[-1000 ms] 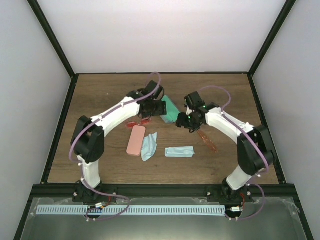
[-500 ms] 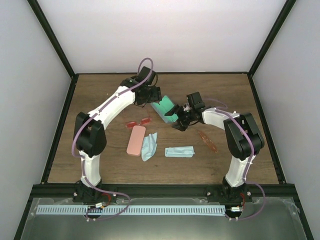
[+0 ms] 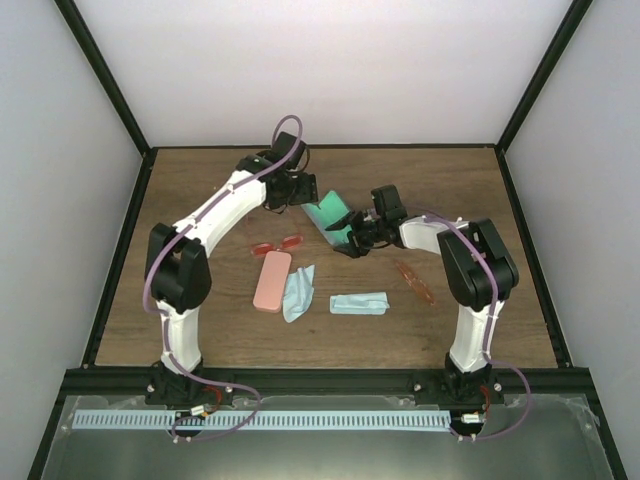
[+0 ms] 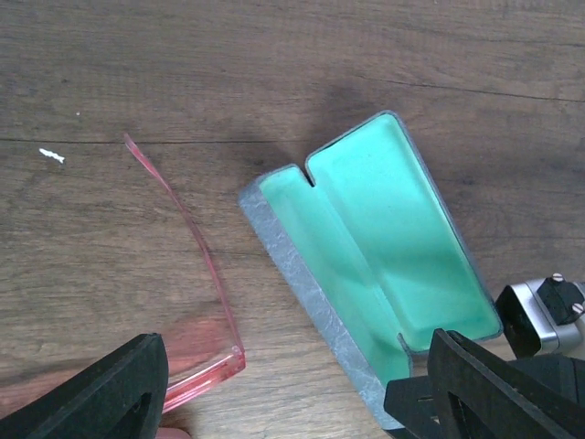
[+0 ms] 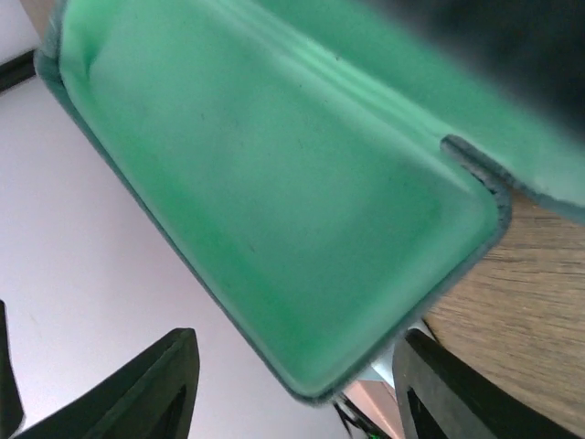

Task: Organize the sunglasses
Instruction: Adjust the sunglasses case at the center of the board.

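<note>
The reddish-pink sunglasses [image 3: 278, 244] lie on the table; one lens and a thin arm [image 4: 196, 361] show in the left wrist view. The orange-red sunglasses [image 3: 415, 282] lie to the right. A grey case with green lining [image 3: 325, 214] [image 4: 375, 247] lies open between the arms. My left gripper [image 3: 298, 198] [image 4: 292, 402] hovers open over its left edge, with nothing between its fingers. My right gripper [image 3: 349, 240] [image 5: 297, 393] is open at the case's near end, and a corner of the green lining [image 5: 274, 210] reaches in between its fingers.
A pink case [image 3: 272, 281] lies shut near the middle, with a light blue cloth [image 3: 298, 290] beside it. A second folded cloth [image 3: 360, 303] lies further right. Black frame posts and white walls enclose the wooden table [image 3: 200, 200].
My left gripper has moved back and away from the reddish-pink sunglasses to the case's far edge. My right arm has folded in and moved its gripper left, up against the case.
</note>
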